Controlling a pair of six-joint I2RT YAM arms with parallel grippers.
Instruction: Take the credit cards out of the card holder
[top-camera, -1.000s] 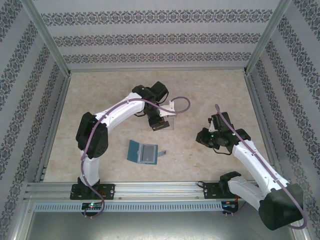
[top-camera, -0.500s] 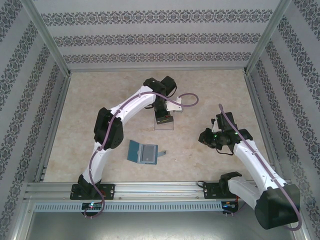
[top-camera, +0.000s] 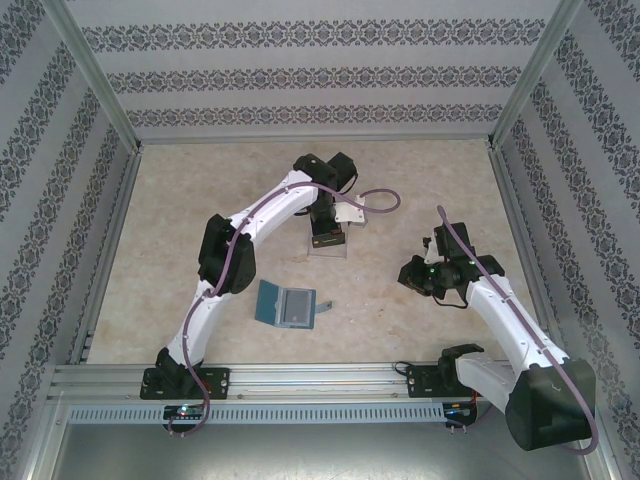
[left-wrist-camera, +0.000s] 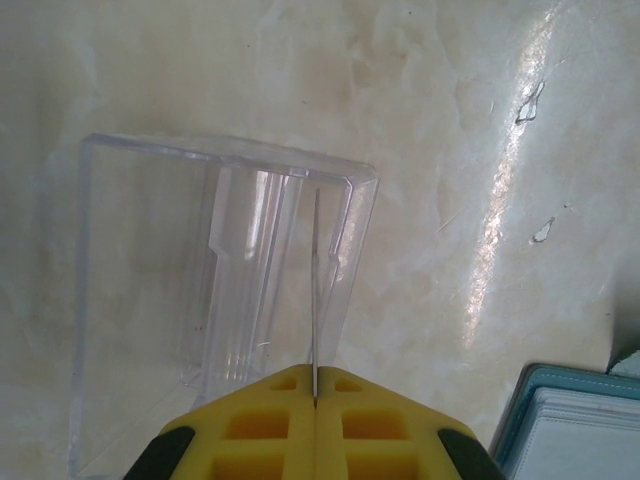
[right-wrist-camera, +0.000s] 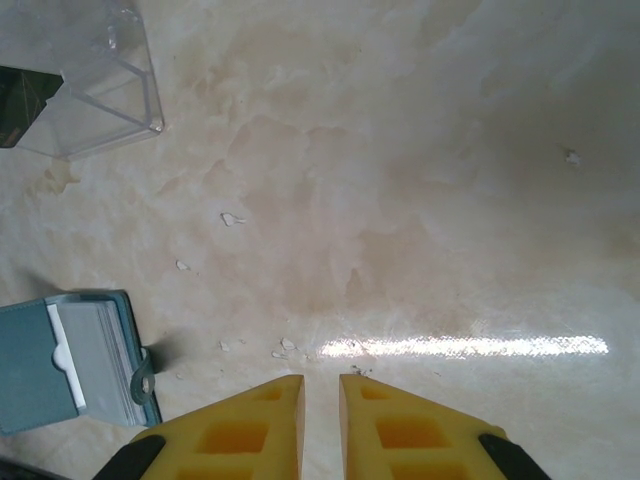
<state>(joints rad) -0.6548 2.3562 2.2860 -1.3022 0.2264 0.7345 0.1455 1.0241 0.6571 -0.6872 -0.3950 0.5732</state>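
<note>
Left tool (left-wrist-camera: 315, 385) has advanced farther out, now over box (left-wrist-camera: 200, 280); clamped on card (left-wrist-camera: 315, 290), seen edge-on. Right tool (right-wrist-camera: 320, 400) narrow gap, empty, above table (right-wrist-camera: 420, 200). Open holder (top-camera: 285, 304) on table, near box. Judgement: card out, drop pending.

Bright even overhead light, glare streaks on glossy table (right-wrist-camera: 460, 346), faint shadows, wrist views soft
</note>
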